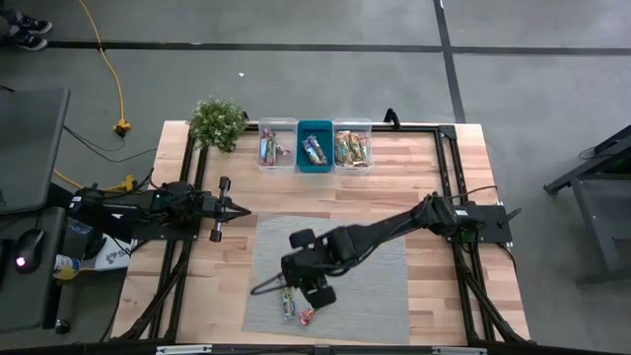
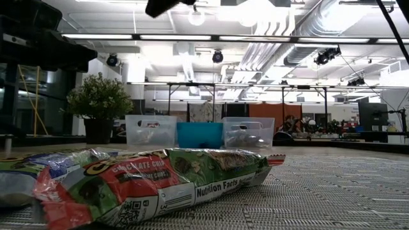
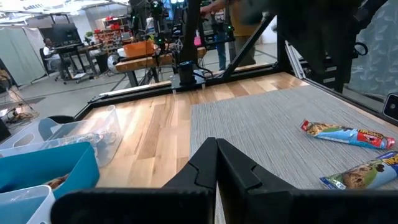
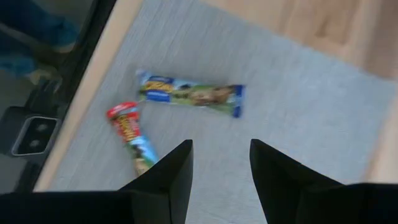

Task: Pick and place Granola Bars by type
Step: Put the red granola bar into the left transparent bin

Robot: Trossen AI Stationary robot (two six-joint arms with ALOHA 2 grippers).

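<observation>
You have three bins in a row along the far edge of the table: the left bin, the middle bin and the right bin, each with bars in it. A potted plant stands just left of them. Nearer you, a mat lies on the table, with two granola bars at its front edge, side by side. The right gripper hangs over the mat just beside them; the left gripper waits off the mat's far left corner.
</observation>
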